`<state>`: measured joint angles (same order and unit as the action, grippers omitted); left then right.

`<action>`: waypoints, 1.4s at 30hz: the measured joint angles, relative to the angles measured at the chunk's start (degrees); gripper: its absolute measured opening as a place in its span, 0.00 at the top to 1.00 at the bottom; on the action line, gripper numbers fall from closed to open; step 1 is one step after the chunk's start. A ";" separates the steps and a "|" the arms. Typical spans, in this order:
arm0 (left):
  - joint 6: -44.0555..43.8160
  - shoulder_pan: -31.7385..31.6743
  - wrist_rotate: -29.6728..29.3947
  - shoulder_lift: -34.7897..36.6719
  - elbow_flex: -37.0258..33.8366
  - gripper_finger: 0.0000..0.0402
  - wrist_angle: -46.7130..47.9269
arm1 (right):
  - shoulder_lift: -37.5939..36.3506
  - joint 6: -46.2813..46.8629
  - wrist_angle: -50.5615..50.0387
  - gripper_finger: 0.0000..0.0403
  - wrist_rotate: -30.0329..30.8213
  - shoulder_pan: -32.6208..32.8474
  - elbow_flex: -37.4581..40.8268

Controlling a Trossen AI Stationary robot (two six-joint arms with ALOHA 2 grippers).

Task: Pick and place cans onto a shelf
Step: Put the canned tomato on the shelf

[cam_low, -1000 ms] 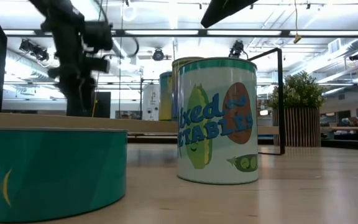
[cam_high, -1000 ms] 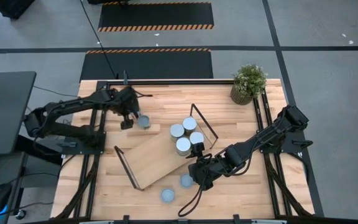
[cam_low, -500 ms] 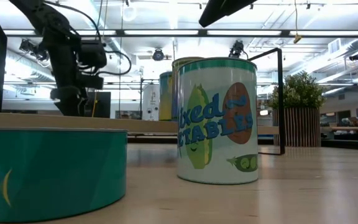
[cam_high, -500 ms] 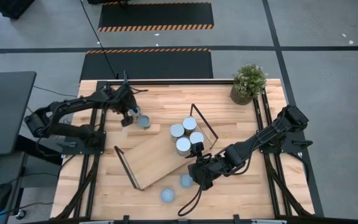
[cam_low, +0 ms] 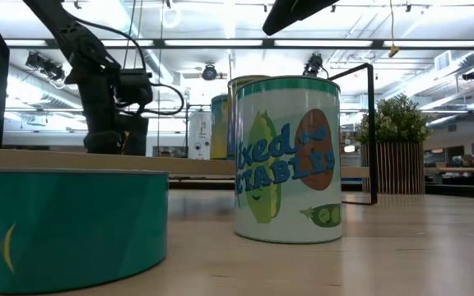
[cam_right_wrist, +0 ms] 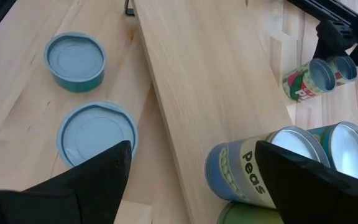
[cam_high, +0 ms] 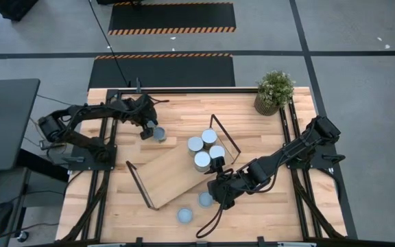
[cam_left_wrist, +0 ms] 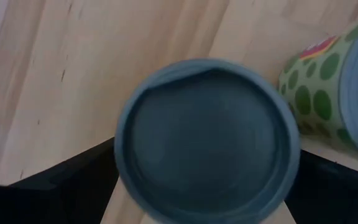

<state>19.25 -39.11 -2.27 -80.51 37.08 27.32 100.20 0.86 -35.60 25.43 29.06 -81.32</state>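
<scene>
The left end effector (cam_high: 147, 130) had shifted right and lowered, fingers spread wide around the short blue-topped metal can (cam_high: 159, 134) on the wooden counter (cam_high: 184, 110), left of the light-wood shelf (cam_high: 170, 171); grasping looked imminent. The right end effector (cam_high: 218, 194) waited, spread wide, empty.

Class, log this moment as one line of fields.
left gripper: open, straddling small silver-topped metal can | right gripper: open, empty, beside light-wood shelf | four cans on shelf
</scene>
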 joint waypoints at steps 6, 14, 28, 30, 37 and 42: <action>-1.01 1.29 -0.01 -0.22 0.02 0.02 -0.48 | 0.00 0.00 0.04 0.13 0.00 0.00 0.00; -2.18 1.47 -0.15 -0.21 0.06 0.17 -1.79 | 0.00 0.01 0.39 0.13 0.00 0.00 0.00; -5.30 4.09 6.00 -0.06 23.37 0.27 20.85 | 0.00 0.46 -0.32 0.13 0.39 0.00 0.00; -6.95 6.40 11.53 -0.06 25.36 0.27 21.28 | 0.00 0.44 -0.96 0.13 1.39 0.00 0.00; -9.80 20.50 17.82 -0.06 26.23 0.27 22.45 | 0.00 0.51 -3.07 0.13 2.09 0.00 0.00; -14.22 32.50 17.15 -0.06 26.23 0.27 21.77 | 0.00 1.55 -5.68 0.13 3.05 0.00 0.00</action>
<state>5.03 -6.60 14.87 -80.58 63.31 49.09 100.20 2.41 -41.27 28.48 29.06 -81.32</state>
